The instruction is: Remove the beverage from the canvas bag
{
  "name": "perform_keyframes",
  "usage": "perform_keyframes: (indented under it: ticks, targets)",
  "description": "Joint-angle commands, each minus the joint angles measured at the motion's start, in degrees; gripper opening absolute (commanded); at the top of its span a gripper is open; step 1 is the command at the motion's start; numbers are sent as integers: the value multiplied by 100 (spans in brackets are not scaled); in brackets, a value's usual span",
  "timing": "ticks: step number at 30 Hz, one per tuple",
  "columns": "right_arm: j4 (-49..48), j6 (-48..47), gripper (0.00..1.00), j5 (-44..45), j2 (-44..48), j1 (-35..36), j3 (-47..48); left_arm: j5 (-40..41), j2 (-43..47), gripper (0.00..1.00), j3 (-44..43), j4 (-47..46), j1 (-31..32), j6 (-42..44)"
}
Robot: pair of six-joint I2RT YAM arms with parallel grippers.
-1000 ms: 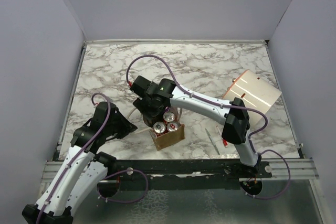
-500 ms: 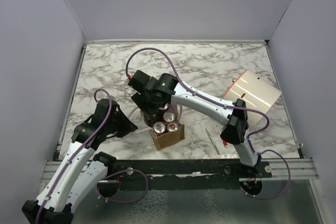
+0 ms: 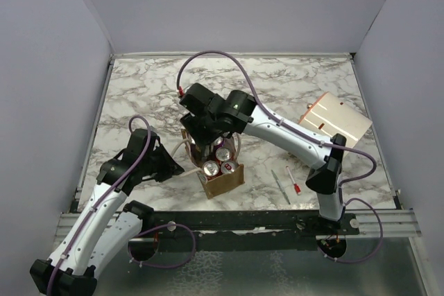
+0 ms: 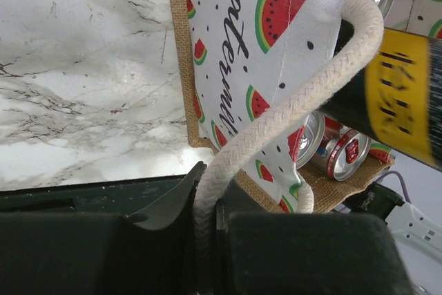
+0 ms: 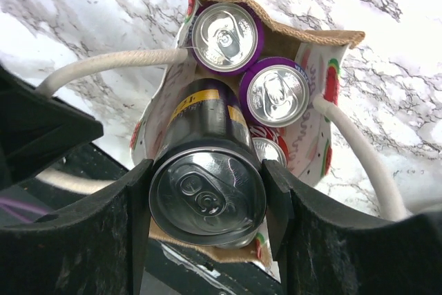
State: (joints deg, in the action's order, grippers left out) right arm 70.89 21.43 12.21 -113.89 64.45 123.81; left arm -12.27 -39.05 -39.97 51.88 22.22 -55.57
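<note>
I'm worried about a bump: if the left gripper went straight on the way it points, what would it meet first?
Most likely the bag's watermelon-print wall, right past the rope handle that the left gripper is shut on; depth is hard to judge.

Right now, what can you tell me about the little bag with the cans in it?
The canvas bag is small, made of tan woven fabric with white panels printed with watermelon slices. It stands open on the marble table. The left gripper pinches one white rope handle. Silver-topped cans sit upright inside, and the right gripper grips a dark can with a yellow label sticking out of it.
</note>
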Motion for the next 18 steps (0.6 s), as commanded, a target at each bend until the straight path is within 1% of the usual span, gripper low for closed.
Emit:
perform_keyframes:
  ticks: [1,5,8,10,12,14,18]
  targets:
    - [-156,129,4,94,609,42,362,-195,36,3,-56,-112,11,114]
    - [-303,-159,2,107,689,39,836,-87,-239,4,-226,-140,11,302]
    - [-394,-391,2,306,762,42,1240,-135,-418,4,-272,-202,11,388]
    - [-611,-579,2,523,948,42,1238,-146,-432,4,-271,-230,11,410]
    - [-1035,-807,2,775,1270,37,923,-100,-405,3,-247,-203,11,431]
    - [-1681,-1100,2,1116,1636,40,430,25,-443,4,-336,-144,11,468]
    - [-3051,-1945,2,2147,2099,29,-407,296,-682,4,-659,-23,6,651]
